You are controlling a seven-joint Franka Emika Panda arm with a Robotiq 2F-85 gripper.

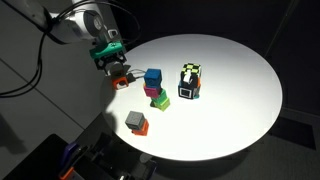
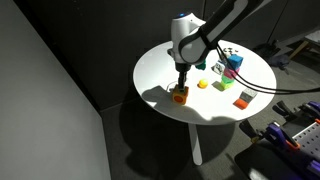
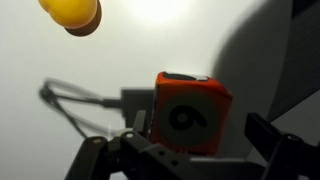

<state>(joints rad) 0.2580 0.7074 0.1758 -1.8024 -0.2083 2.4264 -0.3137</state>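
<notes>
From where I stand, the orange cube [image 3: 190, 112] sits on the round white table [image 1: 240, 60], close to its rim on the side where the arm comes in. The gripper [image 1: 117, 68] hangs straight over it with its fingers [image 3: 275, 140] spread apart, still above the cube. In the wrist view there is a gap at least on one side, so nothing is clamped.

The cube looks like a small toy block, probably light plastic or painted wood. It is stiff, with flat faces, slightly rounded edges and a dark number printed on the face turned to the wrist camera. I judge that it won't crush or bend. The smooth faces could slip a little under hard pads, so the best hold is square across two opposite flat sides, around mid-height, not on the corners.

The table top is matt, plain and brightly lit. Further in from its rim lies a small rounded yellow piece [image 2: 203, 84], glossy in the wrist view. Toward the table's middle stands a blue block [image 1: 152, 76], stacked on a pink one, which rests on a green one [image 1: 158, 100]. There is also a black cube with yellow and white patches [image 1: 189, 80]. A grey block on an orange one [image 1: 137, 122] sits by the table's edge.
</notes>
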